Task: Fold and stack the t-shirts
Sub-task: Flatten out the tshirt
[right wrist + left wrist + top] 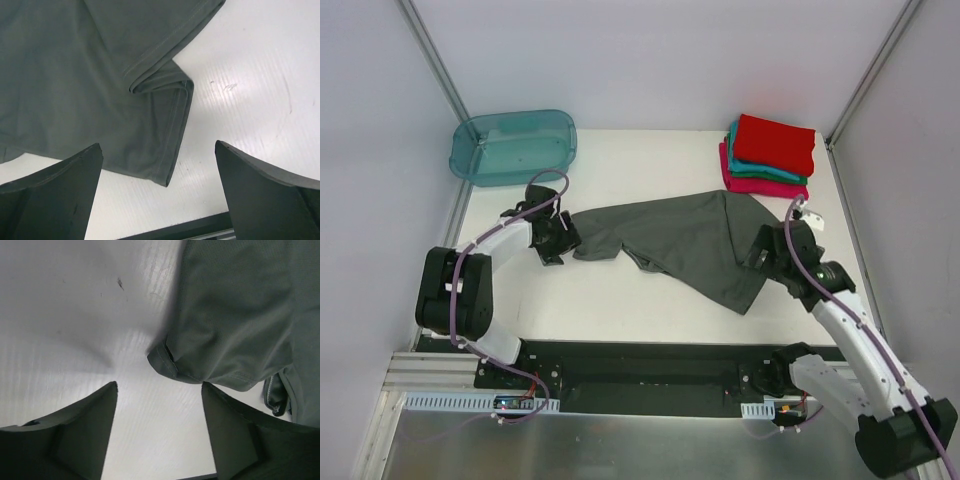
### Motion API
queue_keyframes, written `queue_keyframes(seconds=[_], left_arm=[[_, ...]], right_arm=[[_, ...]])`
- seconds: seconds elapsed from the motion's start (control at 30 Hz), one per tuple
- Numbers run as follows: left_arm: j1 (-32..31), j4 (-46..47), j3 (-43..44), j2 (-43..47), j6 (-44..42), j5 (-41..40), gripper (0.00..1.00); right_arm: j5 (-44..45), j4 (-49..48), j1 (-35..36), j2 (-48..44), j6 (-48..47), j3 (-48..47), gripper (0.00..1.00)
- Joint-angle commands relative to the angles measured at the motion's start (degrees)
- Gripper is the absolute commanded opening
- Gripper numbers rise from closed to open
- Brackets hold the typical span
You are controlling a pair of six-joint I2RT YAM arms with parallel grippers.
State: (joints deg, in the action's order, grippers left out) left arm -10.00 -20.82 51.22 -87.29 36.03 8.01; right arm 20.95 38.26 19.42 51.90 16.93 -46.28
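Observation:
A dark grey t-shirt (680,245) lies crumpled and partly doubled over across the middle of the white table (620,300). At the back right is a stack of folded t-shirts: red (775,142) on top, teal (760,172) under it, magenta-pink (770,187) at the bottom. My left gripper (555,238) is at the shirt's left end, open, with only bare table between its fingers (159,384); the shirt's hem corner (165,360) lies just beyond the tips. My right gripper (757,255) is at the shirt's right edge, open wide (158,145), with a folded hem corner (170,150) in front of it, untouched.
A translucent teal plastic tub (513,146) stands at the back left corner. Grey walls and metal frame posts close in the table on the left, right and back. A black rail (650,365) runs along the near edge by the arm bases.

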Motion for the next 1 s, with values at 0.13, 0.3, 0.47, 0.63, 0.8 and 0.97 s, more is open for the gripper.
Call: queue_keyframes(seconds=[0.13,0.3,0.47,0.63,0.8,0.97], left_arm=[[0.77,4.38,-0.16,-4.82,0.88,4.03,0.50],[0.77,5.87,-0.42,-7.19,0.62,5.96,0.42],[0.77,6.67,0.11,-9.39,0.18,8.24,0.19],[0.77,6.76,-1.38,-6.24,0.18,6.85,0.00],[0.77,6.50,-5.51,2.62,3.25,1.41,0.00],[0.86,1.76,-10.96,14.66,6.68,-9.31,0.00]], right_arm=[[-4.60,-3.02,0.00,-12.96,8.73,8.05,0.96],[-4.77,-2.49,-0.08,-13.32,9.61,8.93,0.96],[-6.18,-1.44,0.00,-11.03,10.31,9.02,0.96],[-6.97,2.95,0.00,-9.80,10.49,8.40,0.96],[-11.01,8.22,1.58,-7.70,10.49,7.35,0.96],[-8.12,13.85,9.83,1.08,14.52,5.68,0.98]])
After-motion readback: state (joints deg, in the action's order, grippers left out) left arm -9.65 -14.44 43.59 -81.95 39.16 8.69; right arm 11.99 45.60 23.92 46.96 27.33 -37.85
